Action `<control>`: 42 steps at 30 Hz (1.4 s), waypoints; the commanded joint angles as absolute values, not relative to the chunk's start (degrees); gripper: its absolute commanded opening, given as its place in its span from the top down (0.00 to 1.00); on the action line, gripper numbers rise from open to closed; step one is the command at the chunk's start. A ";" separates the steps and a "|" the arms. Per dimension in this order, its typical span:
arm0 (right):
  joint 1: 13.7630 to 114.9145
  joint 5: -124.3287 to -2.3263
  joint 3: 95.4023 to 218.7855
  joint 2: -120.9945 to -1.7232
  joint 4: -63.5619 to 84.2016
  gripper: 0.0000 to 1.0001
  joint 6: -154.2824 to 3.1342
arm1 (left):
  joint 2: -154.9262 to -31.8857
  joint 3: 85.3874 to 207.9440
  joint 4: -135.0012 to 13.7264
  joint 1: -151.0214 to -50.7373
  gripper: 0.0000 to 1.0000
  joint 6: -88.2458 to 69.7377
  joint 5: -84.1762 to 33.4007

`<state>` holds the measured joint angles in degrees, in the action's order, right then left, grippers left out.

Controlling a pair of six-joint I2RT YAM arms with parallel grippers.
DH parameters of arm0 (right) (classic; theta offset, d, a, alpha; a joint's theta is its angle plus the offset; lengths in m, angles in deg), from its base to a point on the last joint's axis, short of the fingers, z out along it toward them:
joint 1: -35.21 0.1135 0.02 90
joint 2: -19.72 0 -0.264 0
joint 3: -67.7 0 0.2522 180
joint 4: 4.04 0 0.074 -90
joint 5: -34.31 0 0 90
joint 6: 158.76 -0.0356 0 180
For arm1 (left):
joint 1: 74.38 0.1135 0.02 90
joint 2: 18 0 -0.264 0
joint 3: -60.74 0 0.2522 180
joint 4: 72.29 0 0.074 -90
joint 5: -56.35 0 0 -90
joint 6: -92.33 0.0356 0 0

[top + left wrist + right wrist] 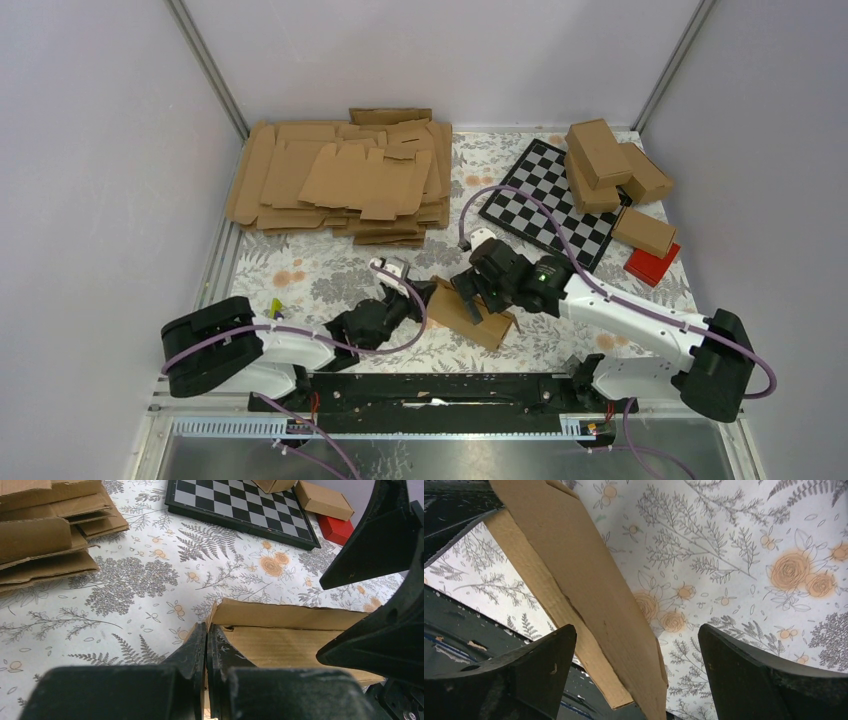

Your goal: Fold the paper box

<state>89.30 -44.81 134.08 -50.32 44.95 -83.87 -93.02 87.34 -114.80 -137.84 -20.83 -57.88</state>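
- Top view first: the plain brown cardboard paper box (478, 320), only partly folded, is held up above the fern-and-flower printed worktop (320, 270) near its front edge, between the two arms.
- The left pincer (428, 291) meets the box's left corner. The right pincer (470, 298) sits over its top, coming in from the right.
- At the back left is a heap of flat brown cardboard blanks (340, 180).
- At the back right is a black-and-white chequered board (545, 205) with closed brown cartons (610, 160) piled at its right edge. They are closed, so what they hold cannot be told.
- A flat red block (652, 265) lies just beside the nearest carton.
- Over to the left wrist view: the left pincer's fingers (192, 650) are pressed together with a sliver of brown card between them, so it is clamped on the paper box's edge.
- This view adds what the top one hides: the box gapes open on this side, and only bare card shows inside.
- Now the right wrist view: the right pincer's fingers (744, 675) stand wide apart, gripping nothing.
- A flap of the paper box slants down between them, nearer the finger at the picture's left. Whether it touches that finger I cannot tell.
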 commanded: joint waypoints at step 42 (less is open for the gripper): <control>88.48 -28.64 111.60 -33.05 20.28 0.47 -126.57 | -107.14 90.88 -126.04 -140.87 1.00 -20.74 -75.95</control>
<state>89.10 -36.18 110.72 -30.06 30.65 -126.67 -104.19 88.65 -127.35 -144.31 -20.33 -80.13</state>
